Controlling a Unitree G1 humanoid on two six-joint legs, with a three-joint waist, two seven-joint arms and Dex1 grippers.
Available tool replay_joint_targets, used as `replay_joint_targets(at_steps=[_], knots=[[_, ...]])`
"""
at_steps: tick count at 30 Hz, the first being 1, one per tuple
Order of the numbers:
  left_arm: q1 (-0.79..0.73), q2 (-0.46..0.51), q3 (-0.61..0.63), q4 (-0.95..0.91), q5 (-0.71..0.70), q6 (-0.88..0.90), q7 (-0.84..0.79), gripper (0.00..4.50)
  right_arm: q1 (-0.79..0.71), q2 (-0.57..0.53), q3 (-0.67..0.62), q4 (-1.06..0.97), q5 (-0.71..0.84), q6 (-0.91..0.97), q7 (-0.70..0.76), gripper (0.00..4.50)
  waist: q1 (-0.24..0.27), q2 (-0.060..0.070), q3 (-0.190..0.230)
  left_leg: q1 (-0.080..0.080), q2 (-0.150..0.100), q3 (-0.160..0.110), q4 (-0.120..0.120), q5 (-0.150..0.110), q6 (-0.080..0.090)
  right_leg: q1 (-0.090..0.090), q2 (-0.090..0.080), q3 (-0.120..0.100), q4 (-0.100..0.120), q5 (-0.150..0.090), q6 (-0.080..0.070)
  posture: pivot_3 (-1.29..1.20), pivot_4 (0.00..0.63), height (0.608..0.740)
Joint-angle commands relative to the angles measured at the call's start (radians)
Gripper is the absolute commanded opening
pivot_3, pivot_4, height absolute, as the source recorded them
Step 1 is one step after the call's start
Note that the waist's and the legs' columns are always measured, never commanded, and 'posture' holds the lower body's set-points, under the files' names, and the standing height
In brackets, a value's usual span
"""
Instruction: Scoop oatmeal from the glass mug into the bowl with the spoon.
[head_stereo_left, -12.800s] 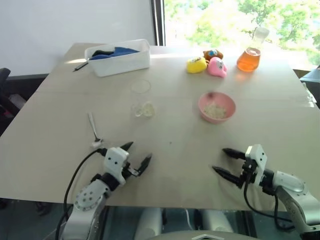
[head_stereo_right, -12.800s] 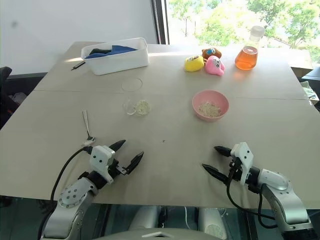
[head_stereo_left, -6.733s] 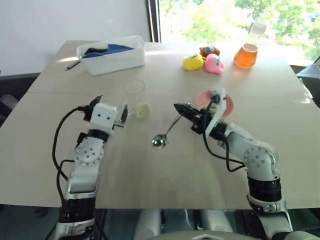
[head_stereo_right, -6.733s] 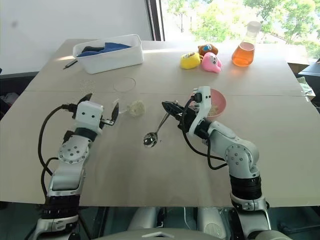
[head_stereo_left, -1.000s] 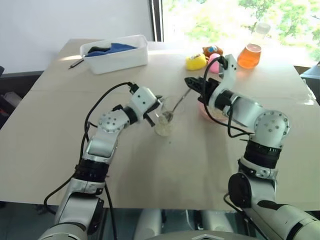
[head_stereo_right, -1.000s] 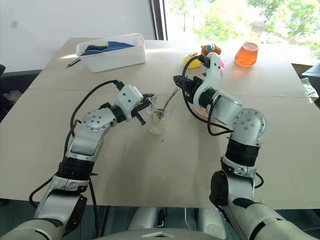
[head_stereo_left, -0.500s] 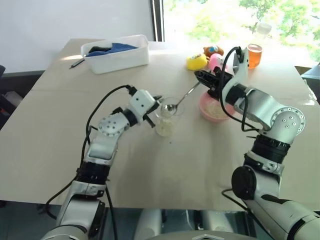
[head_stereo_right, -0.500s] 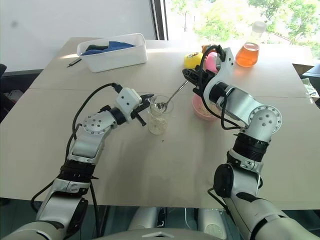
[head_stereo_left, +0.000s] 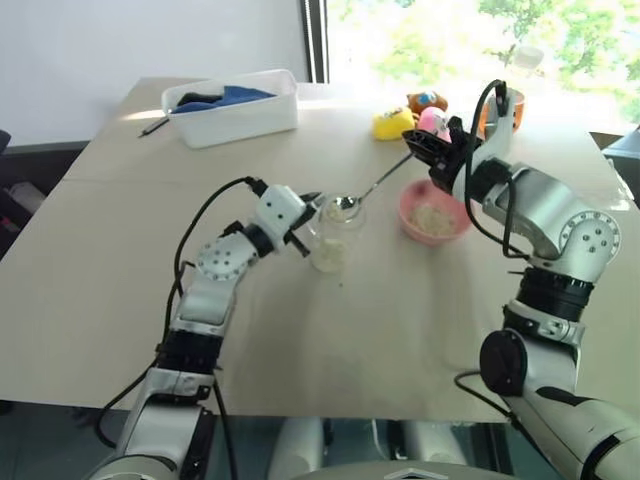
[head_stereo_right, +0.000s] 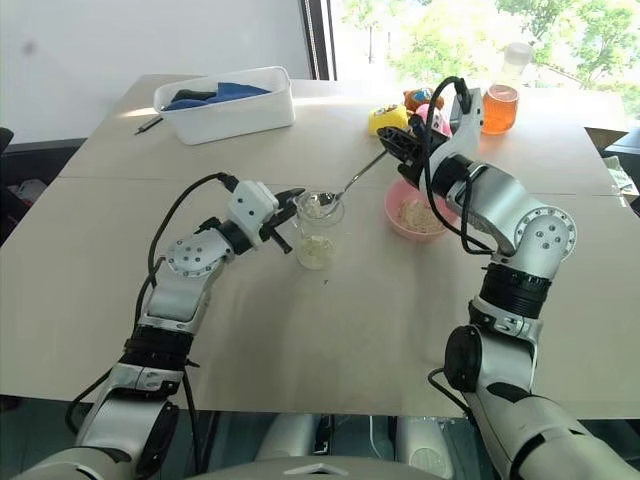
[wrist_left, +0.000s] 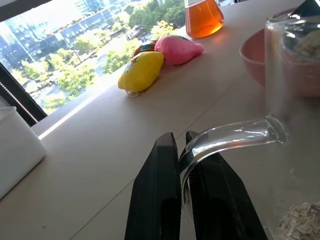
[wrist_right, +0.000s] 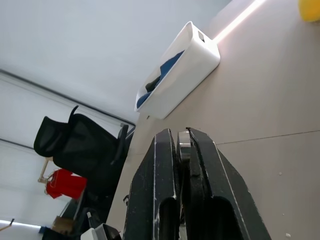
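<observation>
The spoon (head_stereo_right: 345, 187), pinched in the right gripper (head_stereo_right: 395, 146), hovers loaded over the glass mug (head_stereo_right: 318, 232), whose handle the left gripper (head_stereo_right: 283, 212) clamps. The bowl (head_stereo_right: 417, 213) right of the mug already holds oatmeal (head_stereo_right: 414, 214); tipping remains.

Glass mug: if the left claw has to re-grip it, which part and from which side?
Its curved handle, from the robot's left. The handle juts out that way from the upright glass mug, where the left claw pinches it now, keeping the rim free for the spoon.
</observation>
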Motion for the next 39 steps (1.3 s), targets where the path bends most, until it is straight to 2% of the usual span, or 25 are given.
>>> replay_joint_targets(at_steps=[1,8,12,21,39], knots=[[-0.006,-0.028,0.025,0.005,-0.018,-0.037,0.029,0.18,-0.003,-0.028,0.014,-0.021,0.068,-0.064,-0.024,0.00,0.000,0.000,0.000,0.000,0.000,0.000,0.000,0.000,0.000,0.000,0.000,0.000,0.000,0.000,0.000,0.00,0.150,0.740],[-0.033,-0.078,0.022,0.010,-0.017,-0.042,0.054,0.18,0.007,-0.057,0.057,-0.019,0.119,-0.146,-0.052,0.00,0.000,0.000,0.000,-0.005,0.000,-0.001,0.001,0.000,0.000,-0.003,0.000,0.000,-0.001,0.000,0.000,0.00,0.150,0.740],[-0.046,-0.110,0.029,0.019,-0.023,-0.027,0.076,0.18,0.014,-0.061,0.078,-0.020,0.145,-0.188,-0.065,0.00,-0.001,0.000,0.000,-0.014,0.000,-0.002,0.004,0.000,0.000,-0.011,0.000,-0.001,0.001,0.000,0.000,0.00,0.150,0.740],[-0.060,-0.135,0.043,0.042,-0.032,-0.017,0.102,0.18,0.067,-0.085,0.098,-0.040,0.220,-0.266,-0.094,0.00,-0.001,0.000,0.000,-0.014,0.000,-0.002,0.004,0.000,0.000,-0.011,0.000,-0.002,0.000,0.000,0.000,0.00,0.150,0.740],[-0.091,-0.153,0.042,0.091,-0.031,-0.030,0.107,0.18,0.103,-0.063,0.142,-0.108,0.340,-0.443,-0.189,0.00,-0.001,0.000,0.000,-0.014,0.000,-0.002,0.004,0.001,-0.001,-0.011,0.000,-0.002,0.000,0.000,0.000,0.00,0.150,0.740]])
